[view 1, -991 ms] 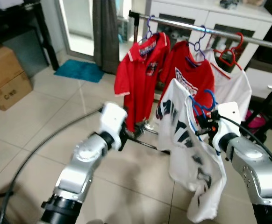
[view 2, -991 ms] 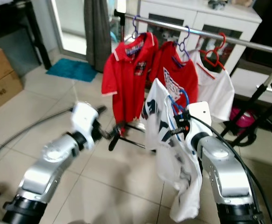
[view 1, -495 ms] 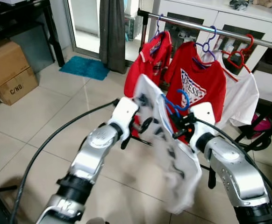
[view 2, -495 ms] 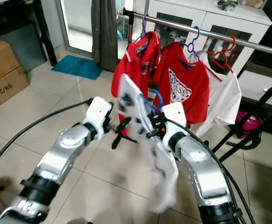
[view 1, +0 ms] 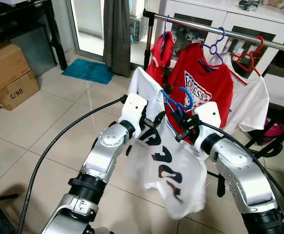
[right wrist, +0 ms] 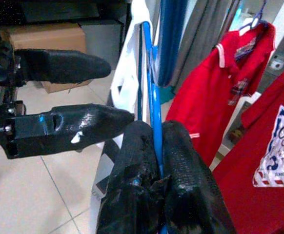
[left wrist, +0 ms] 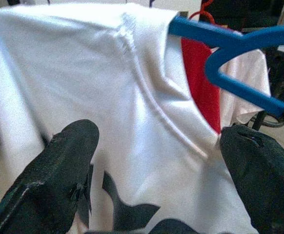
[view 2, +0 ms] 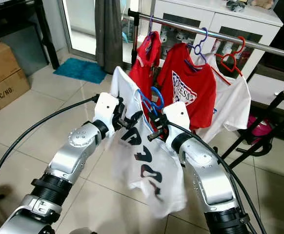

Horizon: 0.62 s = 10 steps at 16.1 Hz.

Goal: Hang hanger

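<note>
A white T-shirt with dark print (view 1: 166,165) hangs on a blue hanger (view 1: 178,100) in front of me. My right gripper (view 1: 183,130) is shut on the blue hanger (right wrist: 154,97) just below its hook. My left gripper (view 1: 152,122) is open at the shirt's near shoulder, and the white cloth (left wrist: 147,112) spreads between its fingers (left wrist: 59,175). Behind stands the metal clothes rail (view 1: 259,40), which carries two red shirts (view 1: 200,83) and a white shirt on a red hanger (view 1: 252,102). The blue hanger's hook is below the rail and apart from it.
Cardboard boxes (view 1: 8,73) stand at the left, with a teal mat (view 1: 88,72) and a grey curtain (view 1: 116,34) behind. A black cable (view 1: 59,141) arcs over the tiled floor. The rack's black legs (view 1: 278,122) and a white cabinet (view 1: 239,24) are at the right.
The shirt has swung round and now hangs flat facing me. My left gripper has come up to its shoulder. The right gripper keeps its hold on the hanger.
</note>
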{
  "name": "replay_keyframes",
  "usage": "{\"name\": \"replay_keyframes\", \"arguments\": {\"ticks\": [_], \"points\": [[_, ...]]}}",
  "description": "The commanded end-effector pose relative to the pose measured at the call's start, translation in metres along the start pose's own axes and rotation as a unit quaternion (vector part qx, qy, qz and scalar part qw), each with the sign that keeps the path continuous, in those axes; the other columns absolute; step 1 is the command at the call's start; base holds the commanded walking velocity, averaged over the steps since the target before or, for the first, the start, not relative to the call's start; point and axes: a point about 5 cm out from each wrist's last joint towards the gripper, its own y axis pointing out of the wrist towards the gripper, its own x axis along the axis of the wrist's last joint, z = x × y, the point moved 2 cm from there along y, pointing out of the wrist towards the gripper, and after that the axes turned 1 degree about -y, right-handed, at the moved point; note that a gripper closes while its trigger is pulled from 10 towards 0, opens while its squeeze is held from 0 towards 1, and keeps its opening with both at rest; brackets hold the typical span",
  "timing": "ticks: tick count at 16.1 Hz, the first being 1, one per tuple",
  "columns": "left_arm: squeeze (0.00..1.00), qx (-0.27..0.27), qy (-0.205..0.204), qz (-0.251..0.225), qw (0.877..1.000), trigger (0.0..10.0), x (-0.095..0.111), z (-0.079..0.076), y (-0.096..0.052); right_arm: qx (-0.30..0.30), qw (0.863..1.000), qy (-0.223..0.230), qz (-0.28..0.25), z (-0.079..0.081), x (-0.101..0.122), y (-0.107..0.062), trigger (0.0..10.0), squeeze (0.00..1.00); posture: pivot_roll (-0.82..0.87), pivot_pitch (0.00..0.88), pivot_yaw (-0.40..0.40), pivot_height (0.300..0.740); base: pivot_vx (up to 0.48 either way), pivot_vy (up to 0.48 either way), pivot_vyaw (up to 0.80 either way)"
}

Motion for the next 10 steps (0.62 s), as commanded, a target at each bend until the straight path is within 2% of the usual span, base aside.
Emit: {"name": "replay_keyframes", "arguments": {"ticks": [1,2,3,4,5,6,7,8,9,10], "points": [[0.0,-0.028,0.016,-0.013,0.999,5.8,0.005,-0.009,0.003,0.0,1.0,-0.008,-0.012,-0.001,0.004,0.002,0.0,0.0,-0.02,0.0,-0.079,0.74,0.0,0.0,0.0],[0.0,-0.04,0.028,-0.016,0.999,4.6,0.007,-0.013,0.003,0.001,1.0,-0.008,-0.012,-0.001,0.004,0.003,0.0,0.0,-0.02,0.0,-0.079,0.74,0.0,0.0,0.0],[0.0,-0.039,0.045,-0.016,0.998,4.7,0.007,-0.014,0.003,0.002,1.0,-0.009,-0.013,0.0,0.003,0.003,0.0,0.0,-0.02,0.0,-0.079,0.74,0.0,0.0,0.0],[0.0,-0.038,0.053,-0.017,0.998,6.8,0.007,-0.013,0.004,0.002,1.0,-0.008,-0.013,0.0,0.003,0.003,0.0,0.0,-0.01,0.0,-0.082,0.74,0.0,0.0,0.0],[0.0,-0.028,0.062,-0.021,0.997,7.3,0.009,-0.011,0.004,0.004,1.0,-0.009,-0.013,0.0,0.002,0.004,0.0,0.0,-0.01,0.0,-0.086,0.74,0.0,0.0,0.0],[0.0,-0.009,0.063,-0.024,0.998,6.7,0.01,-0.007,0.005,0.006,1.0,-0.009,-0.012,-0.001,0.002,0.005,0.0,0.0,-0.01,0.0,-0.087,0.74,0.0,0.0,0.0],[0.0,0.021,0.063,-0.025,0.997,4.1,0.012,0.002,0.006,0.008,1.0,-0.009,-0.013,-0.001,0.002,0.005,0.0,0.0,-0.01,0.0,-0.093,0.74,0.0,0.0,0.0],[0.0,0.03,0.065,-0.025,0.997,4.1,0.012,0.005,0.006,0.008,1.0,-0.009,-0.013,-0.002,0.002,0.006,0.0,0.0,-0.01,0.0,-0.094,0.74,0.0,0.0,0.0],[0.0,0.05,0.064,-0.025,0.996,1.5,0.012,0.011,0.006,0.011,1.0,-0.008,-0.015,-0.002,0.003,0.006,0.0,0.0,-0.01,0.0,-0.097,0.74,0.0,0.0,0.0],[0.0,0.062,0.063,-0.027,0.996,0.0,0.014,0.016,0.005,0.012,1.0,-0.007,-0.016,-0.002,0.003,0.006,0.0,0.0,-0.01,0.0,-0.099,0.74,0.0,0.0,0.0]]}}
